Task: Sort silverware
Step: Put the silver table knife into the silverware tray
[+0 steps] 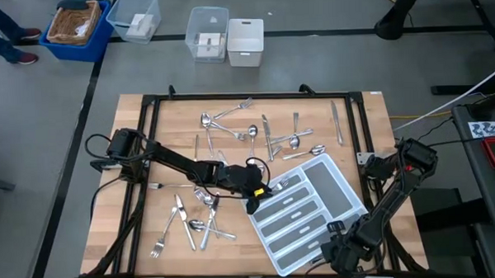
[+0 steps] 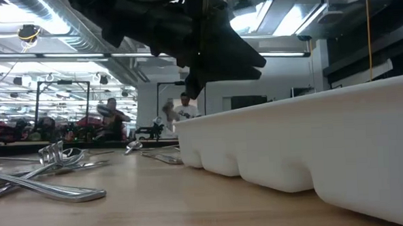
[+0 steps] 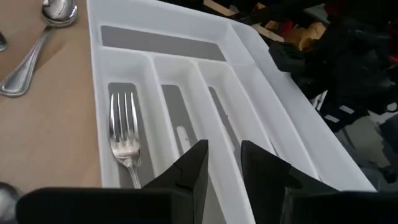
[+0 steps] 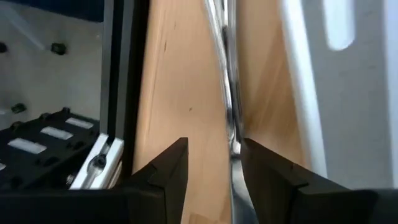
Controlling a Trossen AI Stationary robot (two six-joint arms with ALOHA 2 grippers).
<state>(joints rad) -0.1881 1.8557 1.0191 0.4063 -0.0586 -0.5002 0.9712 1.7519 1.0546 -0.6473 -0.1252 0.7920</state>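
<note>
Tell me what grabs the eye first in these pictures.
The white tray lies slanted on the wooden table's right half, with one fork in its outermost long slot. The left gripper hovers open and empty over the tray's far left side. Loose silverware is scattered along the far side and front left; the right gripper waits open, low at the near right, over two overlapping utensils.

no legible text, seemingly

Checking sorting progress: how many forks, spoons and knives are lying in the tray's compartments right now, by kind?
Forks: 1, the fork in the outer long compartment of the tray
Spoons: 0
Knives: 0
Total: 1
</note>
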